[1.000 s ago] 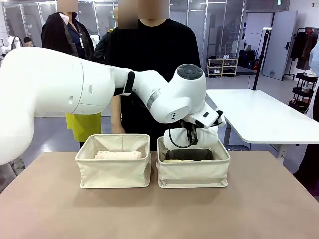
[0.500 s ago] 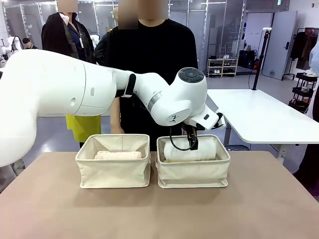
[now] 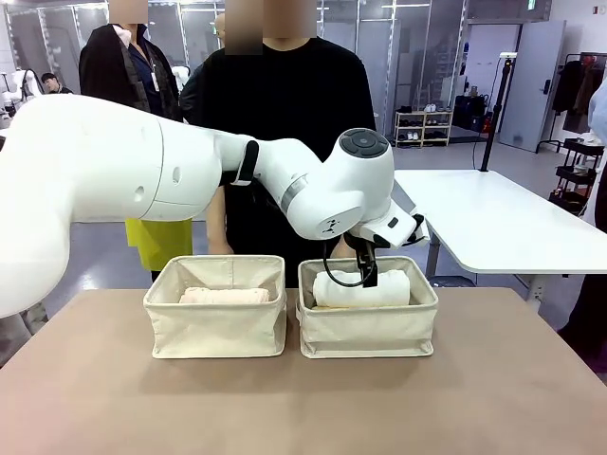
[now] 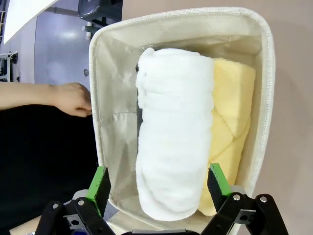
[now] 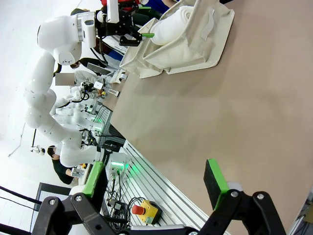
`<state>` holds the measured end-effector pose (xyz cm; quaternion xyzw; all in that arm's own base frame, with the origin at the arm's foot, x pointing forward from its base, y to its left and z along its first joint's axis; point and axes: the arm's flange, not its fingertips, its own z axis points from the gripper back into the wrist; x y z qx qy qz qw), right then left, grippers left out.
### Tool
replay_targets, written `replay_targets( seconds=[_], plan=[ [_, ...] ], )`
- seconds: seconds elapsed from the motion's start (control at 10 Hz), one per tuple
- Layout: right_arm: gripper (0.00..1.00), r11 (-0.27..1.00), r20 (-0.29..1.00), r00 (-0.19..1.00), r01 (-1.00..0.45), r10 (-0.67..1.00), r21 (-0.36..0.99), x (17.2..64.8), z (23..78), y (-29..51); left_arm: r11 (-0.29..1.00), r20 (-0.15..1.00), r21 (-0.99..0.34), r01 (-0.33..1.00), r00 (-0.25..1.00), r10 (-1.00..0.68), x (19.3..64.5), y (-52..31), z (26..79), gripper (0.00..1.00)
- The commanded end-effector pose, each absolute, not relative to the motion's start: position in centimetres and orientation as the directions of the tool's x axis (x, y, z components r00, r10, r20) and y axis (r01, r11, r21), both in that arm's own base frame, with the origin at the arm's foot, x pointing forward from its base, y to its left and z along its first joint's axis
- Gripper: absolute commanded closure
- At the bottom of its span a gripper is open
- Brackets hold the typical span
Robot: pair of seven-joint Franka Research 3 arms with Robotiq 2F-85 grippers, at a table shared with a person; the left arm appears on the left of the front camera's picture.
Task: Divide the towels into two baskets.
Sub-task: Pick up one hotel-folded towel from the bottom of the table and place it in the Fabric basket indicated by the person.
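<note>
Cream canvas forms both baskets, which I see side by side on the brown table (image 3: 303, 408) in the front view: the left basket (image 3: 215, 322) and the right basket (image 3: 368, 327), their near walls almost touching.

Left basket: a pale pink towel (image 3: 225, 296) lies lengthwise inside, below the rim.

Right basket: a white towel (image 3: 362, 289) lies on top, rising slightly above the rim. In my left wrist view this white roll (image 4: 171, 127) rests against a pale yellow towel (image 4: 230, 127), which sits between the white roll and one long wall of the basket (image 4: 264, 98). A dark sliver shows along the white roll's long side nearest the person; I cannot tell what it is.

Left gripper (image 3: 366, 268): my left arm reaches across from picture left and hangs over the right basket. In the wrist view the green pads (image 4: 100, 182) stand wide apart on either side of the near end of the white towel, clear of it; the jaws hold nothing.

Right gripper (image 5: 154, 188): in its own wrist view the fingers are spread wide over bare table, well apart from the baskets, holding nothing.

Person: stands at the far side in a black top; one hand (image 4: 73, 99) rests just beside the outer wall of the right basket.
</note>
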<state>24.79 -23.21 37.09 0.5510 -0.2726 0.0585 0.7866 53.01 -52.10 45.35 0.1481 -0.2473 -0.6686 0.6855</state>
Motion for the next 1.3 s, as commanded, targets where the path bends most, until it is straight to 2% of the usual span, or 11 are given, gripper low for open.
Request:
replay_targets(
  seconds=[0.0,1.1,1.2],
  plan=[
    [0.0,0.382,0.504,0.837,-0.403,-0.214,0.831,24.4,37.3,-23.1,0.061,0.14,0.534,0.843,-0.017,-0.99,53.0,-52.1,45.4,0.0],
    [0.0,0.382,0.504,0.837,-0.403,-0.214,0.831,24.4,37.3,-23.1,0.062,0.141,0.533,0.844,-0.016,-0.99,53.0,-52.1,45.3,0.0],
    [0.0,0.382,0.504,0.837,-0.403,-0.214,0.831,24.4,37.3,-23.1,0.129,0.198,0.502,0.855,0.032,-0.98,52.5,-51.3,47.2,0.0]
  ],
)
